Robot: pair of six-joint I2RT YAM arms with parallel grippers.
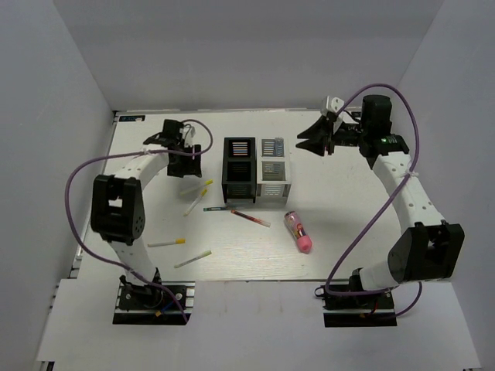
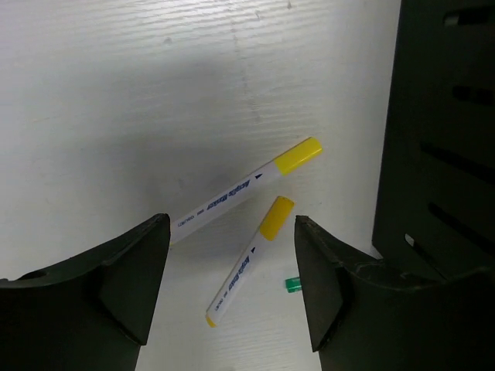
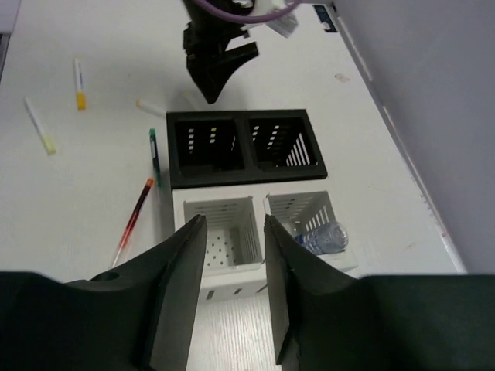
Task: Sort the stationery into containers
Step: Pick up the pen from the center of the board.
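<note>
While two yellow-tipped markers (image 2: 249,259) lie just left of the bin block (image 1: 240,188), the left gripper (image 2: 230,226) hangs over them.
Its jaws stand apart, empty; both markers lie slantwise between them, yellow tips toward the bin block. Of the two, the left gripper is nearer.

Left arm (image 1: 143,166) and right arm (image 1: 406,189) reach forward, jaws parted and empty, the right pair narrower.

White tabletop (image 1: 232,259), plain pale grey walls (image 1: 255,46) on three sides, soft even light
</note>
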